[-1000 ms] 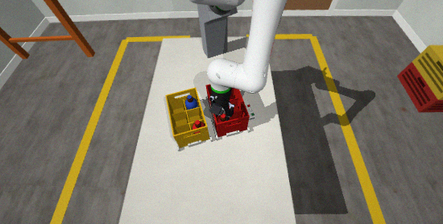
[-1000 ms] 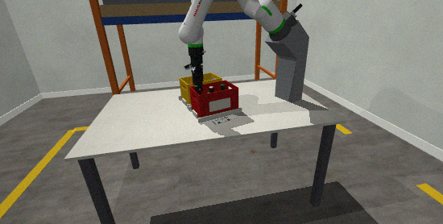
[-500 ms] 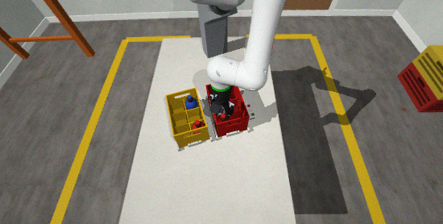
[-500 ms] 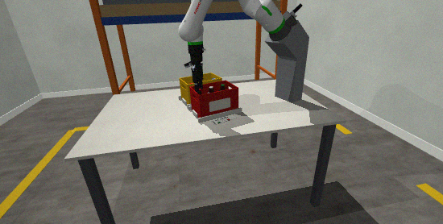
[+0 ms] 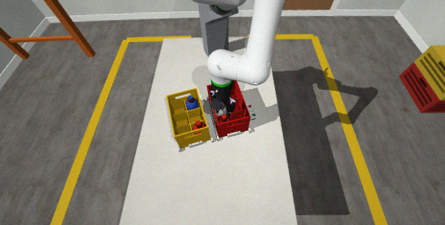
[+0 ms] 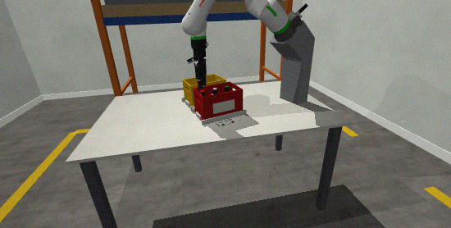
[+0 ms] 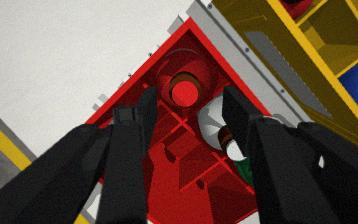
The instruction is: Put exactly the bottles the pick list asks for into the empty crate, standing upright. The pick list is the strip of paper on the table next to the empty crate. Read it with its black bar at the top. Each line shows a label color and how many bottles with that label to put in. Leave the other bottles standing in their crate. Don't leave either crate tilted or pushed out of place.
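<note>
The red crate stands on the table to the right of the yellow crate. In the wrist view a red-capped bottle stands upright in a corner cell of the red crate. My gripper hangs just above it, open, with the fingers apart on either side and not touching the bottle. A second bottle with a white cap on it stands in a neighbouring cell, half hidden by my right finger. The yellow crate holds a blue-capped bottle and a red-capped bottle. The pick list lies right of the red crate.
The arm's grey pedestal stands at the back of the table. An orange shelf rack is behind the table. Red and yellow crates are stacked on the floor at the far right.
</note>
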Action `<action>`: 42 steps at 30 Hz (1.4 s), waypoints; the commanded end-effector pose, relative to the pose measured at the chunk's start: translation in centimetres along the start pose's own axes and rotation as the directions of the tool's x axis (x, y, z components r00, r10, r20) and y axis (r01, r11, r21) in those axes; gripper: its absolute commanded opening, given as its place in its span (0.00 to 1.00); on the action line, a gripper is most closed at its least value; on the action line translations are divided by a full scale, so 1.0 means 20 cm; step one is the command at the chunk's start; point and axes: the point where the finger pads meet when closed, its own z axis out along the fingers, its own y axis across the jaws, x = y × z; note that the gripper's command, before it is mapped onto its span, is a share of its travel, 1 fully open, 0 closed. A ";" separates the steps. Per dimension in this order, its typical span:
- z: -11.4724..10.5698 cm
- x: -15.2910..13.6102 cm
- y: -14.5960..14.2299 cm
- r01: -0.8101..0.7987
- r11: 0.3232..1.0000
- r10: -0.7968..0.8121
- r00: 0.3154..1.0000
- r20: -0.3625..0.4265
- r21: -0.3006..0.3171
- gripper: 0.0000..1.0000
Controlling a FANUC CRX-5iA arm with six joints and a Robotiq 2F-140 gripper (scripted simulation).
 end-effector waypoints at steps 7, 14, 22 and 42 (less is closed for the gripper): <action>-0.10 0.00 0.00 0.000 1.000 0.000 1.000 -0.001 0.000 0.44; -0.19 0.00 0.00 0.000 1.000 0.000 1.000 -0.001 0.000 0.44; -0.19 0.07 0.06 0.000 1.000 0.000 1.000 -0.001 0.000 0.44; -0.19 0.38 0.39 0.001 1.000 -0.001 1.000 -0.001 0.000 0.44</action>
